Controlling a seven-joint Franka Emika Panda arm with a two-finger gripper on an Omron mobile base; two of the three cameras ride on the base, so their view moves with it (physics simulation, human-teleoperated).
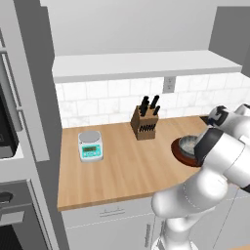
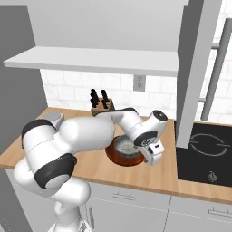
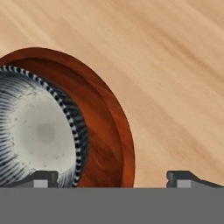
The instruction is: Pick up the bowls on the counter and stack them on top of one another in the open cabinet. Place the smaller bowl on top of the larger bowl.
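My gripper (image 3: pixel 112 177) is wide open; in the hand view the two finger tips stand far apart at the bottom, and nothing is held between them. One tip (image 3: pixel 41 178) is over the smaller bowl (image 3: pixel 37 133), the other is over bare wood, and the rim of the larger bowl (image 3: pixel 111 131) lies between them. I cannot tell if a tip touches a bowl.

The smaller bowl, dark grey with a pale speckled inside, already sits inside the larger reddish-brown bowl. Both stand on the desk (image 1: pixel 122 166), not in the open cabinet (image 1: pixel 146 66). In the right base view my hand (image 2: pixel 152 152) hangs just at the right edge of the bowls (image 2: pixel 124 152), near the front of the desk.

In the left base view the bowls (image 1: pixel 184 146) are at the right end of the desk, partly behind my arm. A knife block (image 1: pixel 145 124) stands at the far side, and a white scale (image 1: pixel 91 145) is to the left, well apart from the bowls.
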